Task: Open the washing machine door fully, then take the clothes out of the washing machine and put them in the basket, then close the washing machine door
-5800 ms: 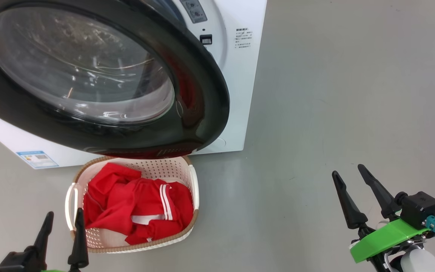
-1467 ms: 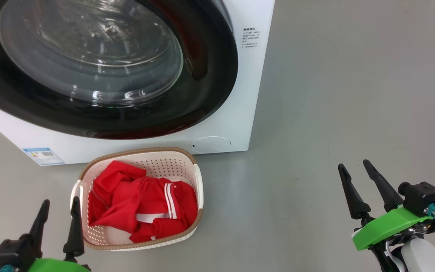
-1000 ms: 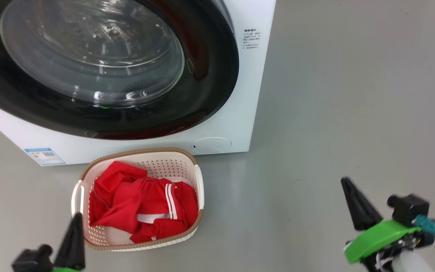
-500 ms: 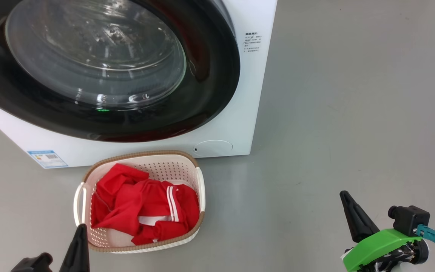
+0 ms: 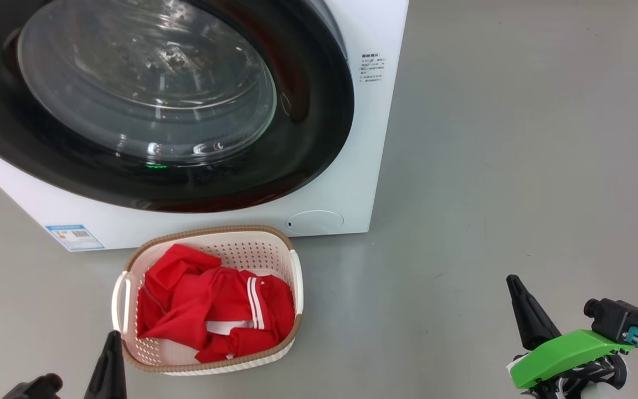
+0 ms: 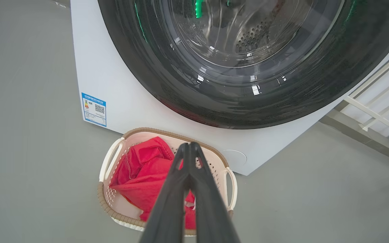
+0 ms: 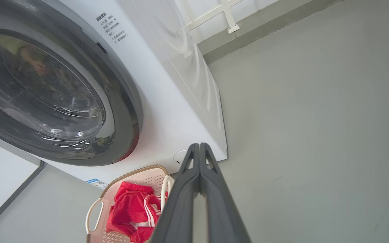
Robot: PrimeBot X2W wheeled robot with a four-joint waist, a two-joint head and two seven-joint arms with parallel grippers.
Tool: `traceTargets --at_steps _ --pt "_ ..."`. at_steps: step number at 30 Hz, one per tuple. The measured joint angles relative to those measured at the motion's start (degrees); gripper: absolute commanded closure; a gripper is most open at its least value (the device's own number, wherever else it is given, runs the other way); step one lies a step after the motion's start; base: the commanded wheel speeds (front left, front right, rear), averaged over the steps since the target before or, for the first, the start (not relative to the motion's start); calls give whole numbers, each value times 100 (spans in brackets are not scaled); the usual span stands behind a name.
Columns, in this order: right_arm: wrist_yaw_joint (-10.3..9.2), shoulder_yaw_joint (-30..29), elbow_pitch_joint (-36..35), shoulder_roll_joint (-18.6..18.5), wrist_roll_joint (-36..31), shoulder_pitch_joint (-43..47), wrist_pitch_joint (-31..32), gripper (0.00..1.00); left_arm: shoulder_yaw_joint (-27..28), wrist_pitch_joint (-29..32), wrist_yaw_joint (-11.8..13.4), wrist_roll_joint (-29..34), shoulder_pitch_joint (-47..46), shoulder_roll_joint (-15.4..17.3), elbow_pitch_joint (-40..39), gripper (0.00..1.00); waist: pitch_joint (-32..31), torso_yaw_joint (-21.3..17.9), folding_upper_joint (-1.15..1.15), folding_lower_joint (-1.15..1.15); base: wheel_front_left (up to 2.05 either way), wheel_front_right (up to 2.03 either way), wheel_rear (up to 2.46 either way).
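Basket (image 5: 211, 229) holding clothes (image 5: 202, 310) sits just beside left fingers (image 5: 109, 363).

smooth grey floor (image 5: 518, 138), pale and evenly lit, with a white railing (image 6: 373, 112) above a grey kerb (image 7: 265, 29)

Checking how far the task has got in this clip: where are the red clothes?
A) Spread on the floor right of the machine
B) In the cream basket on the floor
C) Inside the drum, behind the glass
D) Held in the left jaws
B: the clothes lie heaped inside the basket, which stands on the floor before the shut washing machine door.
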Motion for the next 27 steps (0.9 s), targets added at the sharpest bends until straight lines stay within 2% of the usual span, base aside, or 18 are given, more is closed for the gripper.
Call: traceTargets --at_steps 27 --pt "0 -268 -213 149 1483 115 419 100 120 446 0 -1629 -12 -23 -97 100 -185 60 0 -1 0 0 0"
